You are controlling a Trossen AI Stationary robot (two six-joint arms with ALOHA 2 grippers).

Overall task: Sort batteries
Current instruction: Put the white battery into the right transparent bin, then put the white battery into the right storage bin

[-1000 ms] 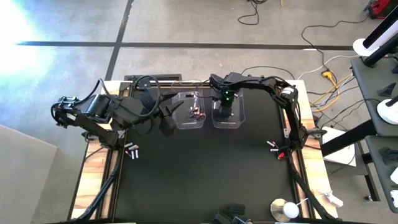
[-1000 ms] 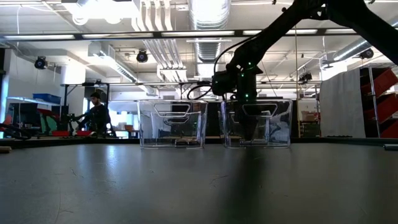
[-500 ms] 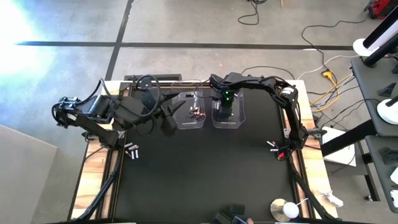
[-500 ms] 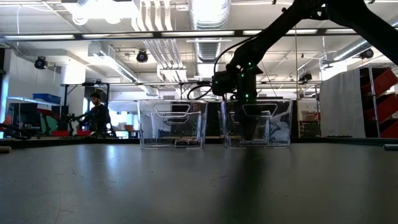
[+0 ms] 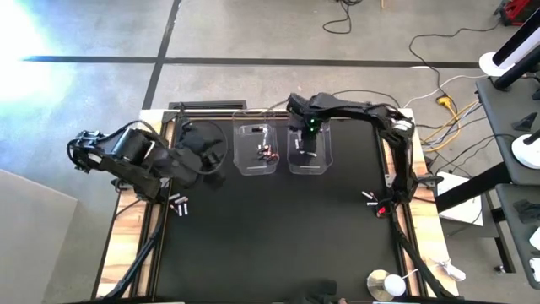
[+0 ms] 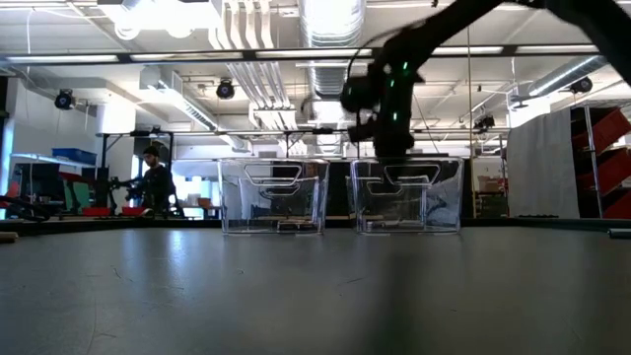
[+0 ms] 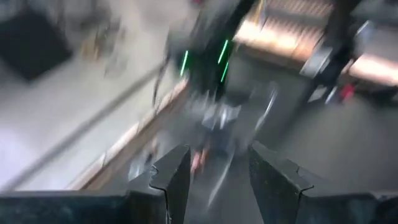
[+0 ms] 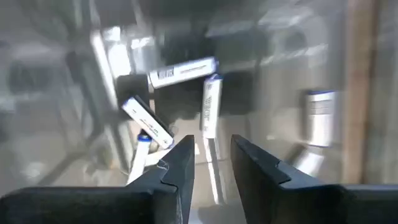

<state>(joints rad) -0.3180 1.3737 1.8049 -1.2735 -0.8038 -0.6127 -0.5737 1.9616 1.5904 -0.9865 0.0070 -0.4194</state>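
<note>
Below the right tool (image 8: 210, 163), narrowly parted and empty, white batteries (image 8: 181, 70) lie in their tub (image 5: 309, 160); left tool (image 7: 214, 177) is moving, open.

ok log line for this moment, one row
right gripper: open, empty, above right tub | white batteries in it | left gripper: open, left of tubs

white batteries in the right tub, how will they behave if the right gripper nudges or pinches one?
The white batteries are smooth cylinders, so a nudge would probably roll them. They lie crossed in the right tub, so one likely shifts its neighbours. They look rigid, and the open right gripper could pinch one without deforming it.
</note>
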